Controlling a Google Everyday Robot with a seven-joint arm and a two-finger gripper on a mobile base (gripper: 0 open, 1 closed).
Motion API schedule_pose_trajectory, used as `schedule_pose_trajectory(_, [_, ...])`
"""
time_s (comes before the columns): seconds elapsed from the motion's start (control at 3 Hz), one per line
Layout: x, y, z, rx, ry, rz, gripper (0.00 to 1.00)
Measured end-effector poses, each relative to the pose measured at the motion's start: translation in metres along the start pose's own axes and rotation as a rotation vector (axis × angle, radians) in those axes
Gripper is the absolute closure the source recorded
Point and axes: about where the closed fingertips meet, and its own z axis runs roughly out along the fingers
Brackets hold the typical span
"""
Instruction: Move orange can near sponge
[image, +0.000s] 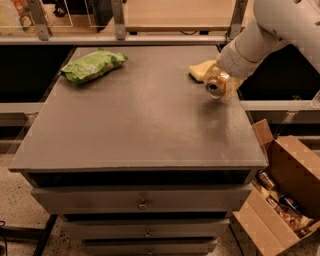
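Closed tight around the orange can, the gripper is at the far right side of the table, close to the back edge. Its pale fingers sit on both sides of the can. The can lies on its side in the grip. Its round silver end points toward the camera and a little down. A dark shadow lies on the table under it. I cannot tell if the can touches the table or is just above it.

The sponge is right behind the can, on the left side of the gripper. It is pale yellow and lies flat on the table. Part of it is hidden by the gripper. The can and the sponge are very close, but I cannot tell if they touch.

The white arm comes in from the top right corner.

A green snack bag lies far away at the back left of the table.

Under the table top are drawers. On the floor at the right is an open cardboard box with some small things inside.
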Motion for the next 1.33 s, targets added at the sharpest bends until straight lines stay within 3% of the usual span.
schedule_pose_trajectory(0.33, [0.0095,-0.0051,0.0043,0.003,-0.004,0.019,0.83])
schedule_pose_trajectory(1.33, [0.0123,-0.0092,0.0046,0.03,-0.029,0.025,0.13])
